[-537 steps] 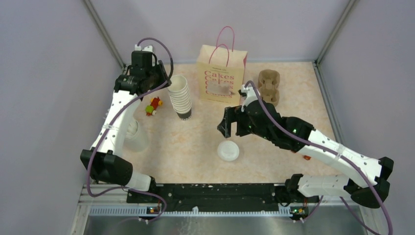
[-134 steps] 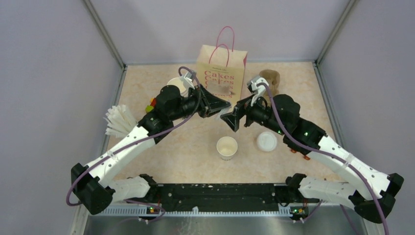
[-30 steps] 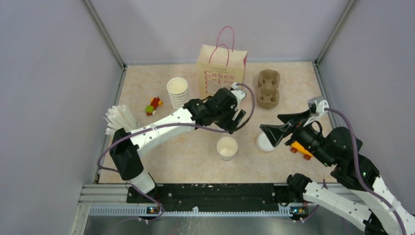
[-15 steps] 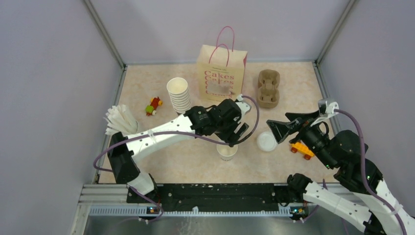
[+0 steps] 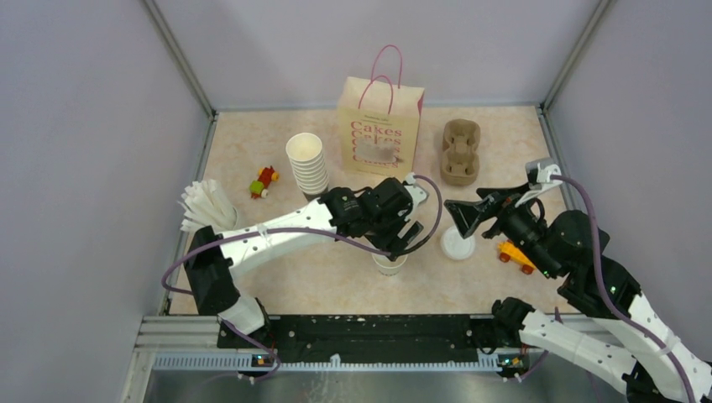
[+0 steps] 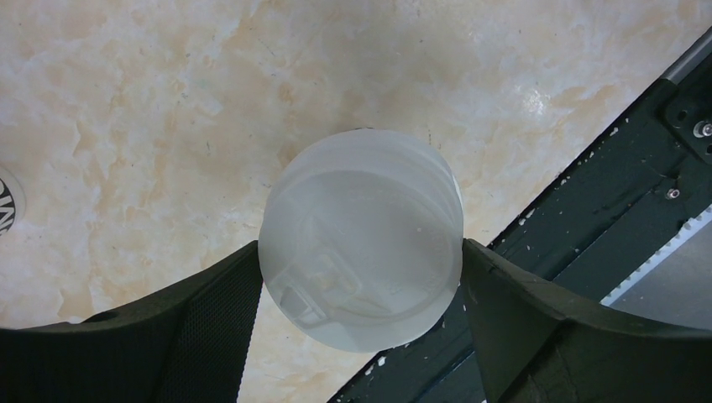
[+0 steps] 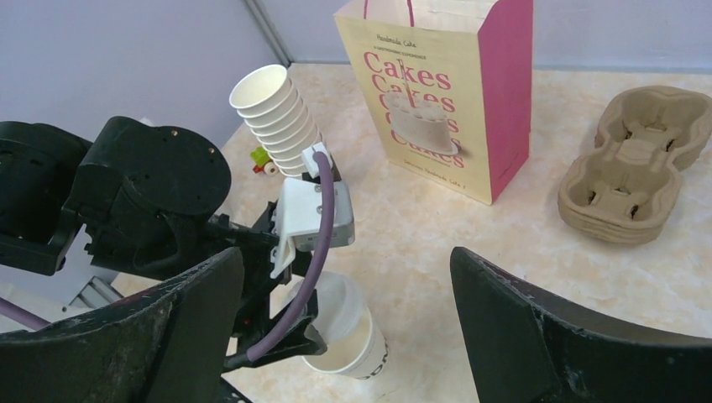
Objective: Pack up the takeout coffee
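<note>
Where the lidless takeout coffee cup [image 5: 388, 265] stands near the middle of the worktop's [image 5: 319, 285] near edge, a translucent lid is held just over it by the left gripper's [image 6: 361, 252] wide jaws. Toward the right edge, its white lid [image 5: 458, 246] is overhung by the right gripper [image 5: 460, 220], jaws wide and empty.

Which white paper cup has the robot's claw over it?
The lone lidless white paper cup, under the translucent lid held by the left gripper; the others nest in a tall stack beside the cream paper bag.
</note>
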